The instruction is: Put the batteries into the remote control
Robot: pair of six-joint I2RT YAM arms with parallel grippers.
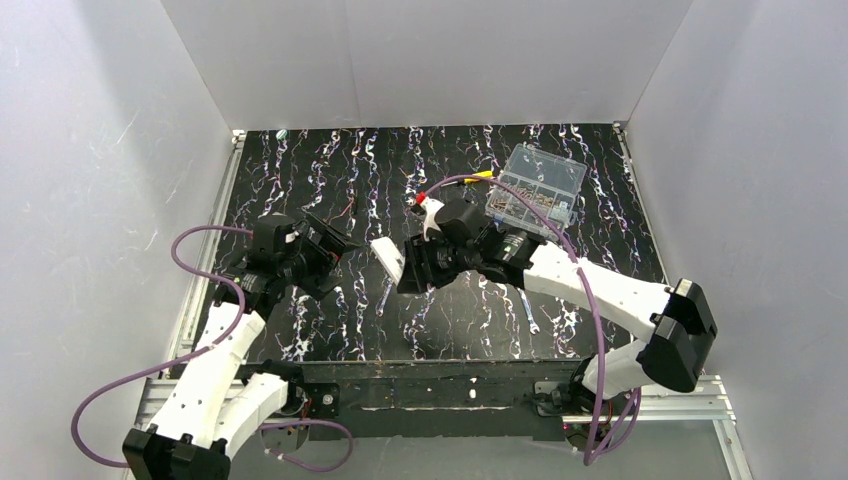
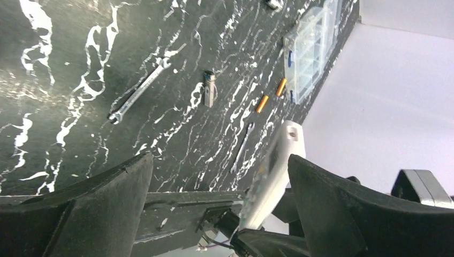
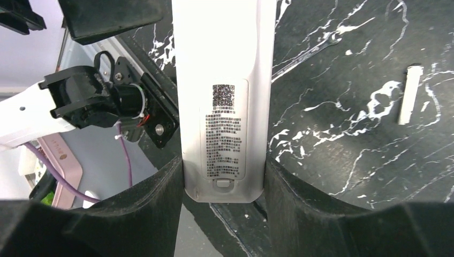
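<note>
My left gripper (image 1: 312,256) is hanging spread wide, holding nothing, just left of the remote control (image 1: 388,258). My right gripper (image 3: 224,167) is clamping that remote's sides. The two orange batteries (image 2: 262,103) are lying on the tabletop (image 1: 330,180), further right of the remote.

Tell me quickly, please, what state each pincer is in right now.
Left pincer: open, holding nothing.
Right pincer: closed on the remote control, gripping its lower end.

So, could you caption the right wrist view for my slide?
Right gripper holds the white remote by its sides, labelled back cover facing the camera.
</note>
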